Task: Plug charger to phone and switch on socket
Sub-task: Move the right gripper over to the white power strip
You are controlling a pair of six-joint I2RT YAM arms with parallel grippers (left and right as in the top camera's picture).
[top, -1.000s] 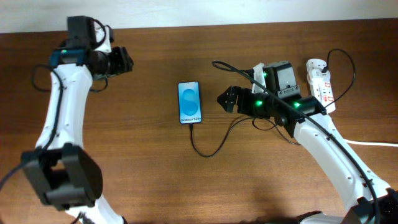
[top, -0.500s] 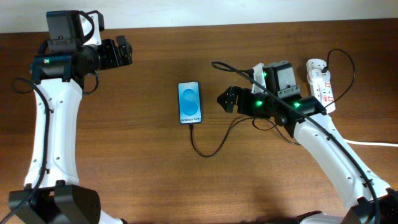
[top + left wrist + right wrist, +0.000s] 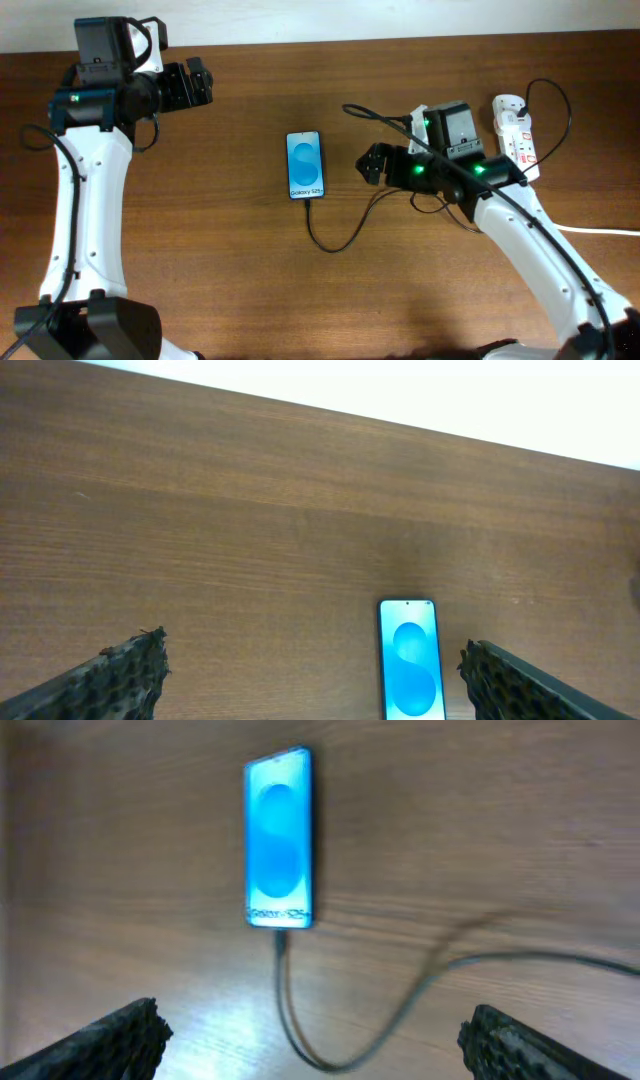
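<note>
The phone (image 3: 306,165) lies flat mid-table, blue screen up, "Galaxy" text at its near end. It also shows in the left wrist view (image 3: 410,672) and the right wrist view (image 3: 279,839). The charger cable (image 3: 335,243) runs from the phone's near end, loops, and goes right under my right arm; its tip sits at the phone's bottom edge (image 3: 281,942). The white socket strip (image 3: 515,135) lies at the far right. My right gripper (image 3: 374,163) is open and empty, right of the phone. My left gripper (image 3: 195,85) is open and empty, far left and raised.
The thick white cord (image 3: 600,231) leaves the frame at the right. A black cable arcs above the socket (image 3: 552,95). The table's back edge meets a white wall (image 3: 330,20).
My left arm swung up and back toward the far left a second ago and has since held still. My right gripper has drawn slightly right, away from the phone.
</note>
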